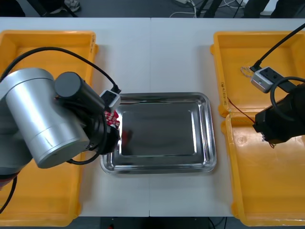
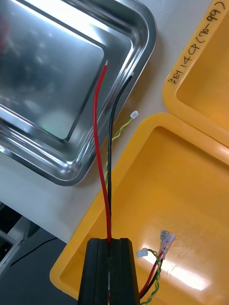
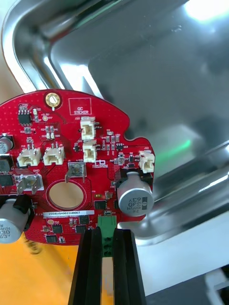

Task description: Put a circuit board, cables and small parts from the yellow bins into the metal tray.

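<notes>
Left hand (image 3: 106, 231) clamps a red circuit board (image 3: 71, 157), marked "QC STICKER", over the rim of the metal tray (image 3: 28, 52); right hand (image 2: 109, 240) pinches cables (image 2: 98, 143) above a yellow bin (image 2: 191, 190).

Round red circuit board (image 3: 71, 143) gripped edgewise over left rim of bare shiny metal tray (image 1: 212, 143), mid-frame; red-black-yellow cable bundle (image 2: 101, 143) held above lower-right yellow bin (image 1: 267, 191).

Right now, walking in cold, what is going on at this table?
The left tool holds a red circuit board by its edge over the left rim of the bare metal tray. The right tool grips a bundle of cables above a yellow bin, their free ends reaching toward the tray.
</notes>
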Motion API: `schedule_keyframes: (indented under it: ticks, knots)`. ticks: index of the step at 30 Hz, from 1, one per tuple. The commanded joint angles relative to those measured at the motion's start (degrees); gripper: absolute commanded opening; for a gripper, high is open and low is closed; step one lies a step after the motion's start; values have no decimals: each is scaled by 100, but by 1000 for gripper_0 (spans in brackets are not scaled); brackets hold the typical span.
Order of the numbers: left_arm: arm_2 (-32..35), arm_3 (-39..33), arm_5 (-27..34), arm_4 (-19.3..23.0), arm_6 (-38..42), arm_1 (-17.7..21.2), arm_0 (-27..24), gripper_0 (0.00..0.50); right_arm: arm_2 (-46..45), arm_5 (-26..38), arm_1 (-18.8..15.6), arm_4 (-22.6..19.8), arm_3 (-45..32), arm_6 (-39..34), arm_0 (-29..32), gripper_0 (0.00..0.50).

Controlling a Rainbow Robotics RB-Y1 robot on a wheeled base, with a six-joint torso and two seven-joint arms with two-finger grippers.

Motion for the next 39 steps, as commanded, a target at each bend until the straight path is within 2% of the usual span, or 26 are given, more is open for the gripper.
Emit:
schedule_keyframes:
  ticks: [1,6,25,39]
  knots:
    - [-370,281,39,-219,246,-330,-345,0,309,-60,-370,174,-347,-47,-170,0]
    - [-651,571,-274,-271,378,-401,-406,0,397,-165,-493,191,-382,-47,-170,0]
    - [-1671,1582,-1425,-350,580,-603,-670,0,494,-191,-528,235,-399,-38,-170,0]
    - [-2005,1644,-1522,-254,615,-550,-670,0,511,-191,-528,270,-399,-21,-170,0]
